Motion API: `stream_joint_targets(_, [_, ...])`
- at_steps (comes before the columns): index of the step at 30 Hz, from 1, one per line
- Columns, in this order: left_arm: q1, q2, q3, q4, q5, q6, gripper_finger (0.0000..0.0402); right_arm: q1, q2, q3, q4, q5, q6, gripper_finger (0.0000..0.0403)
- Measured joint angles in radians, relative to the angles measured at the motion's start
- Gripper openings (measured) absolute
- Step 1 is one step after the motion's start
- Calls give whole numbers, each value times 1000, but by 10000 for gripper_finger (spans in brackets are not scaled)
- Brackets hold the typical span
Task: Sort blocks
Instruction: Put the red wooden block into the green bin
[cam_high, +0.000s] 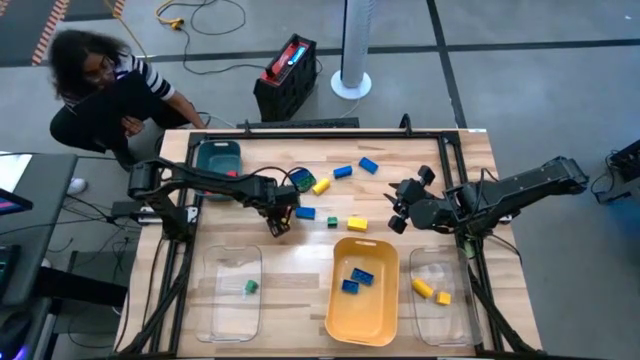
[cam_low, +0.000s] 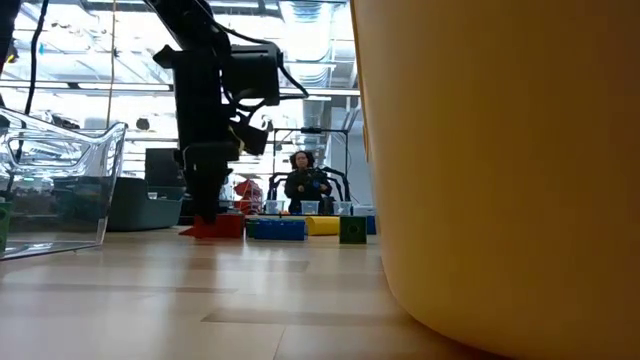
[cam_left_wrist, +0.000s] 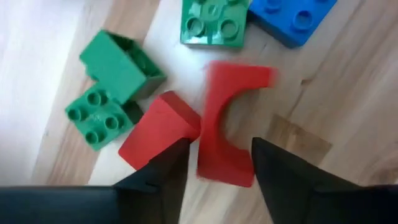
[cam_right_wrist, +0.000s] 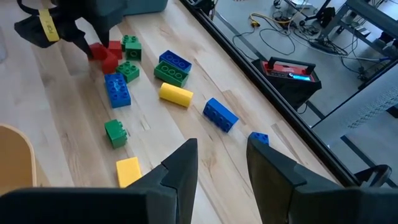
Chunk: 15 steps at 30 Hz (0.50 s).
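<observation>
- Filling the right half of the low view, nearest the lens, is the wall of the yellow tray; in the high view it sits at the bottom centre of the bench with two blue blocks inside.
- Flanking it along the bottom edge in the high view are two clear trays: the left clear tray holds one green block, the right clear tray holds two yellow blocks.
- At mid-frame left in the high view, the left jaws point down at the bench. In the left wrist view they stand parted, straddling the end of an arched red block without visibly pinching it.
- A second, wedge-shaped red block touches the arched one; two green blocks lie just beside them, with another green block and a blue block further up that frame.
- At mid-frame right in the high view, the right jaws hover over bare bench, parted and holding nothing, as the right wrist view shows.
- Further up the centre of the high view, loose blocks are scattered: a yellow square block, a yellow cylinder block and blue blocks.
- At the upper left of the bench is a teal tray; beyond it a person crouches on the floor.
</observation>
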Motion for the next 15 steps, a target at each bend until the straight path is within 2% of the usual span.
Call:
stream_joint_targets(6, [-11,3,-1,10,13,104,73,0,0,0,0,0,0,152])
stream_joint_targets(15, [-11,3,-1,32,27,134,69,0,0,0,-1,0,2,152])
